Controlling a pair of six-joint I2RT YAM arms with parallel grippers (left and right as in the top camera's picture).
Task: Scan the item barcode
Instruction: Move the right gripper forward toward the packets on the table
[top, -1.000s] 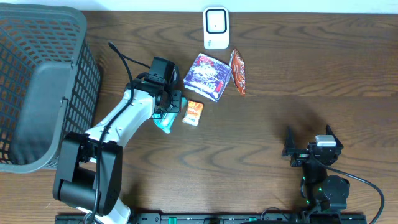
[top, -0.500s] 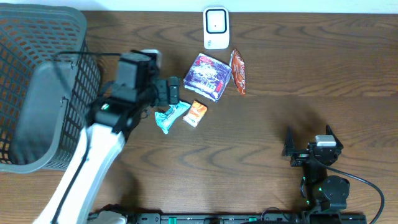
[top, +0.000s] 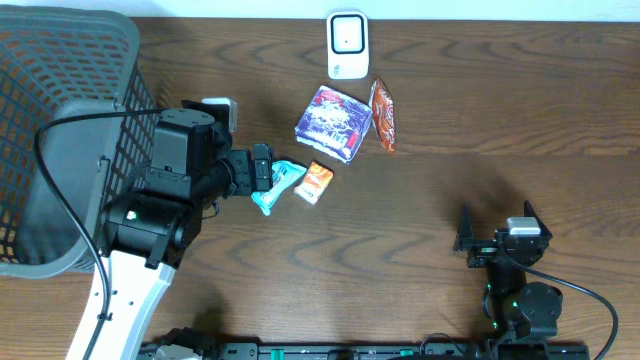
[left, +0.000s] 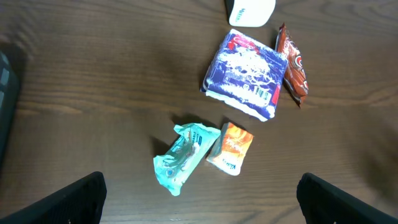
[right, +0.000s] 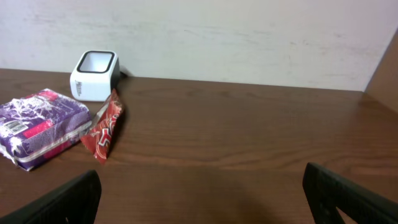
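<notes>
Mock shop checkout staged in robot lab. White barcode scanner (top: 347, 44) at far edge of wooden desk (top: 450, 120). Grey plastic shopping basket (top: 60, 130) at left edge. Small snack packets mid-desk, purple pack (left: 245, 74) showing printed barcode. Lab signs: cabled left arm (top: 150, 215) and right arm (top: 515, 280) mounted at near edge, bare white wall (right: 249, 37) behind.

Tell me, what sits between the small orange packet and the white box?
The purple packet lies between the orange packet and the white box, seen plainly in the overhead view.

Scanner (left: 250, 11) cut by top edge — basket (top: 140, 90) by left edge.
</notes>
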